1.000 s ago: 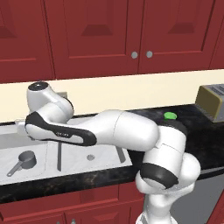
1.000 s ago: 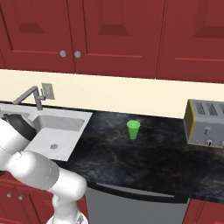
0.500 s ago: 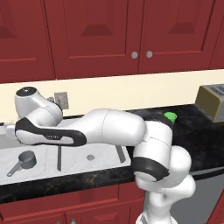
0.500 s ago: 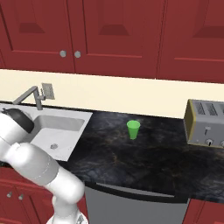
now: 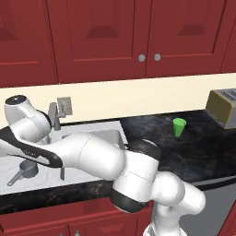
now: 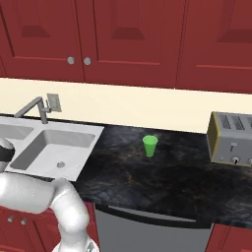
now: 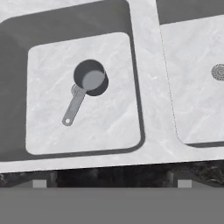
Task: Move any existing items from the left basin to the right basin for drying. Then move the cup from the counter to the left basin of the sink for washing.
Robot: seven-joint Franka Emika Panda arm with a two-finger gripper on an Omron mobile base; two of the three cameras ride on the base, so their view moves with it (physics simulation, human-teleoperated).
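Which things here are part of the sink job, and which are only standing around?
Part of the job: grey handled pot in the left basin; right basin; green cup on the counter.
Standing around: toaster, tap, wall outlet.

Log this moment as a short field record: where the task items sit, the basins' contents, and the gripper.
pot: small dark grey metal handled pot upright on the left basin floor, over the drain
right basin: pale grey marbled bowl, nothing in it
cup: bright green tumbler upright on the glossy black counter, between sink and toaster
gripper: above the left basin; open or shut cannot be told
task stage: nothing moved yet
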